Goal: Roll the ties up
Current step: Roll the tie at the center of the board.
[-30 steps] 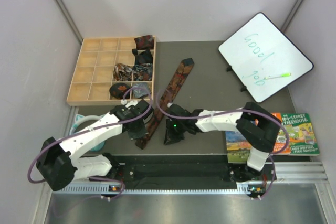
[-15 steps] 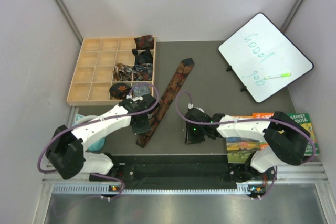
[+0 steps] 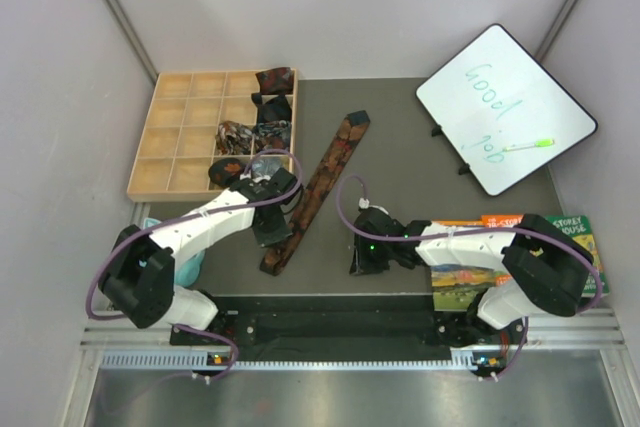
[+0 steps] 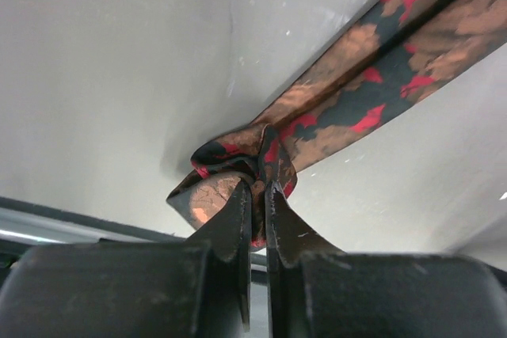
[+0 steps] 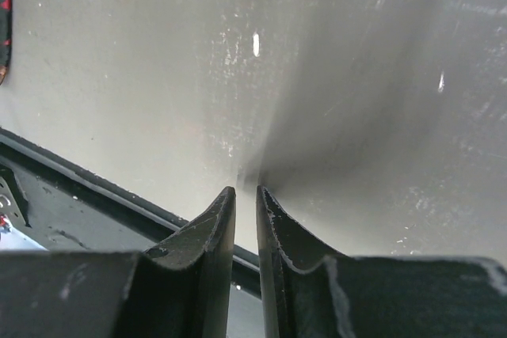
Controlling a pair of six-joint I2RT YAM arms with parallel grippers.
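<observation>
Shifted farther out, left tool (image 4: 255, 189) pinches the tie's (image 4: 372, 93) folded end.

a long tie (image 3: 318, 189) lies slantwise mid-table, its near end by the left gripper (image 3: 272, 233). the compartment tray (image 3: 180, 137) sits far left (rolled ties (image 3: 256, 134) in its right-hand cells). a whiteboard (image 3: 505, 107) stands far right, books (image 3: 520, 255) before it.

Right gripper (image 5: 245, 193) — fingers nearly together, empty — over the grey table (image 5: 333, 77).
</observation>
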